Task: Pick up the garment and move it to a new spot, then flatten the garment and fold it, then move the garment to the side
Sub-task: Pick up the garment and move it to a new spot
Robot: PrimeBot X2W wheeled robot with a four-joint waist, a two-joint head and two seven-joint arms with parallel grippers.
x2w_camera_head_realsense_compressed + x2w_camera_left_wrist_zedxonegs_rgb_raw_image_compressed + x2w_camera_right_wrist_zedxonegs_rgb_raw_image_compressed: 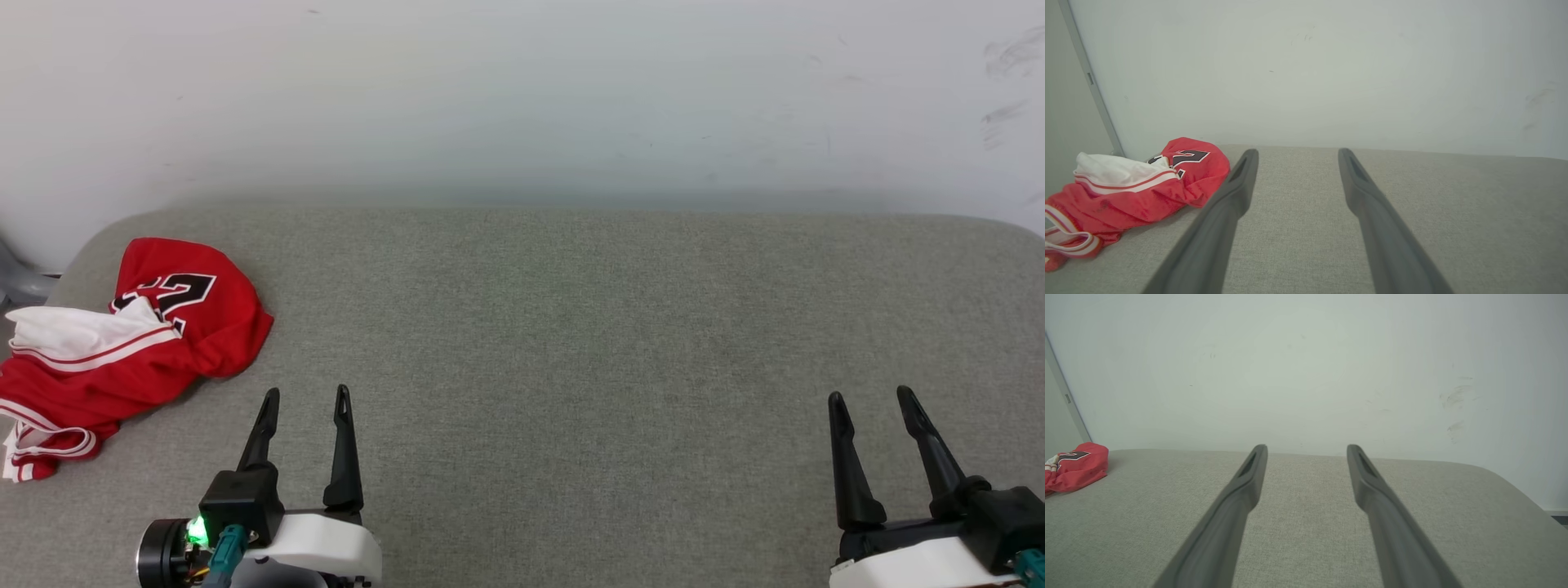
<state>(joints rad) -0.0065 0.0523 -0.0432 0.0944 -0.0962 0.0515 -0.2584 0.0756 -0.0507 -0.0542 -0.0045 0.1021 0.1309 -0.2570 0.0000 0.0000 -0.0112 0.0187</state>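
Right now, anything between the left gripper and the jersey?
Nothing visible. The garment lies crumpled at the grey surface's left end, left of the open left gripper and apart from it; bare surface between.

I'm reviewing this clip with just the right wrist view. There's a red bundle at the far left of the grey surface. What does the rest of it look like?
Observer: The garment is crumpled, with a white sleeve lying across its top.
Operator: Is the other arm touching it?
Observer: No. The left end effector is open and sits apart from it, just to its right in the head view.
Operator: Where does the cloth end nearest the robot?
Observer: In a striped trim, which runs off the head view's left edge.
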